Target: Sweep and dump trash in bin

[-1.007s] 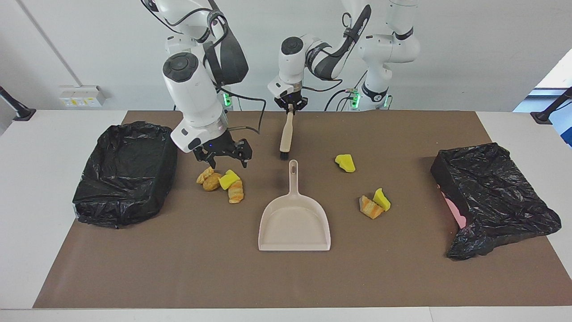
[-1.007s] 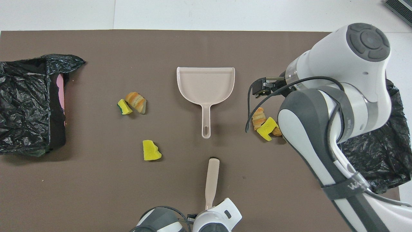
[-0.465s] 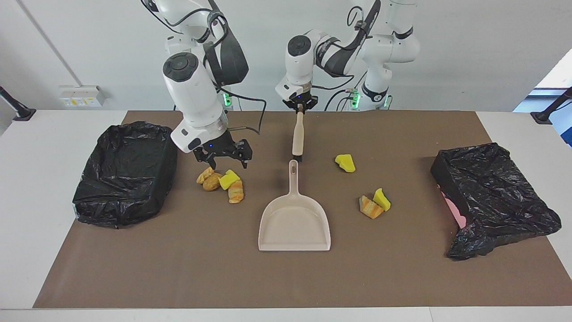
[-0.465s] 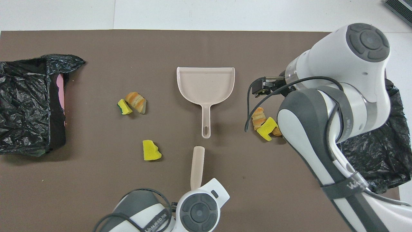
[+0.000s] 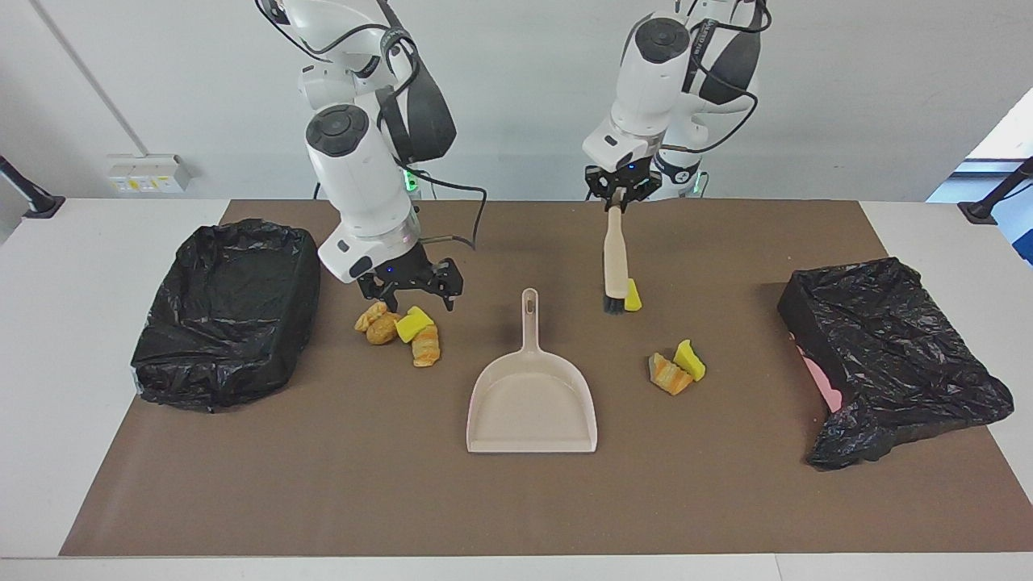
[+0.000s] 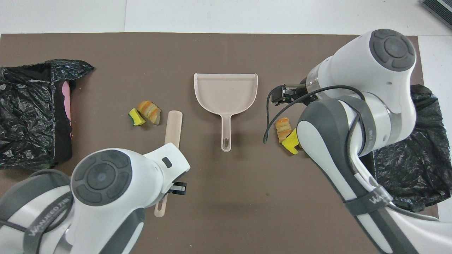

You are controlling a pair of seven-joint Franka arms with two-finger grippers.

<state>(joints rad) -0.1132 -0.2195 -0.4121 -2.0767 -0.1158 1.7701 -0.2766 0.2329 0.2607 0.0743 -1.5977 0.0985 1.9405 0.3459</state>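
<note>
Sweep ahead: left gripper (image 5: 617, 196), clamped on beige-handled dark-bristled brush (image 5: 615, 262), passes high above lone yellow sponge chunk (image 5: 633, 295); next, push toward beige plastic dustpan (image 5: 533, 403) at seven o'clock; right gripper (image 5: 413, 284) fingers apart

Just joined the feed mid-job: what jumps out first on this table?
The left gripper holds a beige hand brush roughly level, high above a yellow spongy chunk. The open right gripper hovers over an orange-and-yellow trash cluster, near a black-lined bin. A beige plastic dustpan lies mid-table.

Bright, even light from above leaves soft, short shadows, faint glare on the black bag (image 5: 892, 355) at three o'clock, and both views sharp.
</note>
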